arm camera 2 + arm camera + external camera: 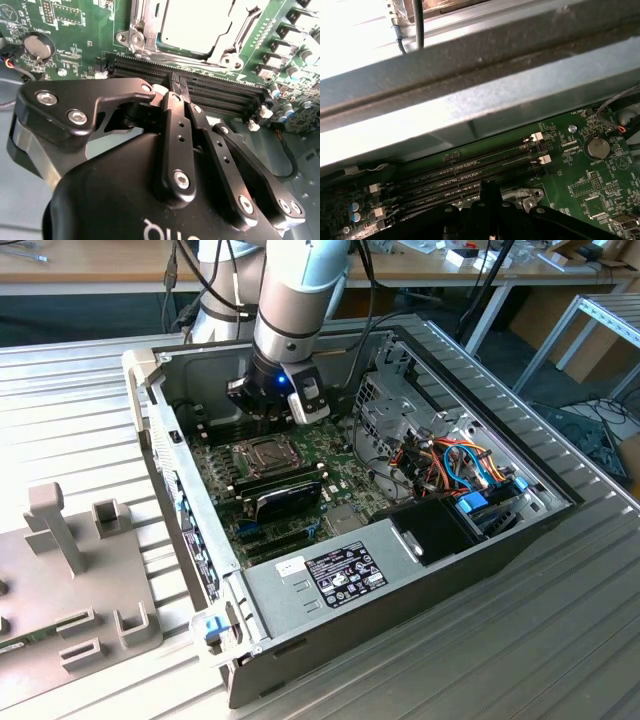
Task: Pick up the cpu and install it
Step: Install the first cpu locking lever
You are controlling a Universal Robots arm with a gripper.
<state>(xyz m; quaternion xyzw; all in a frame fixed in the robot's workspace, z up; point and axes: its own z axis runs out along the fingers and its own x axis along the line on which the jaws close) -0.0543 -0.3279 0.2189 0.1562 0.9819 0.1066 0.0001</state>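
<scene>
Slatted metal table holds an open computer case; the claw hangs over the motherboard, the cpu lying in its socket. In the second wrist view, the claw is pressed together, seemingly empty, over memory slots; the cpu should lie flat and square.

A ribbed metal table carried the work. An open computer case lay on its side across the centre of the frame, directly on the ribs. A grey fixture plate with upright blocks rested on the table at lower left, near the case but apart from it.
</scene>
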